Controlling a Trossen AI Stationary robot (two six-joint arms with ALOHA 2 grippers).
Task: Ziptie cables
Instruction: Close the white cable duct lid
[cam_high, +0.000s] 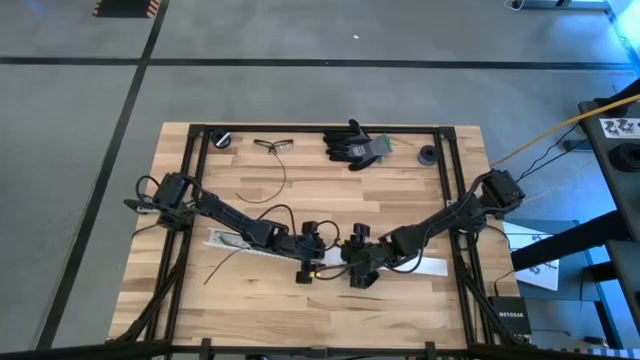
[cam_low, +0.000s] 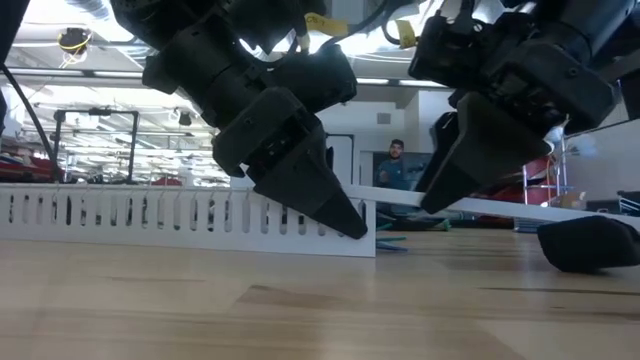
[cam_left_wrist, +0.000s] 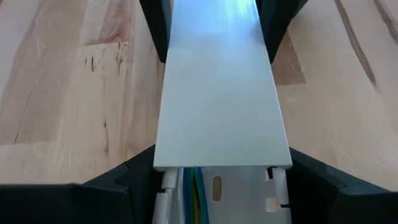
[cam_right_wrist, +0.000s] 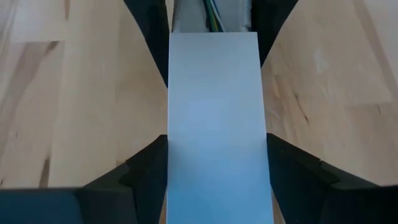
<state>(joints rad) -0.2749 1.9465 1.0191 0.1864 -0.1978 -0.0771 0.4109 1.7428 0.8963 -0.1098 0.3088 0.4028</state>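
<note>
Evidently I have both tools straddling the flat white cover: left tool (cam_high: 304, 272) clamped on it over the slotted duct (cam_low: 190, 222), right tool (cam_high: 361, 280) pinching its raised end, around six o'clock on the surface (cam_high: 300, 190). Only the wrist views show the cables (cam_left_wrist: 194, 198) lying inside the duct.

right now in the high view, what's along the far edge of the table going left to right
black round knob → glasses → black glove → second black round piece
</note>
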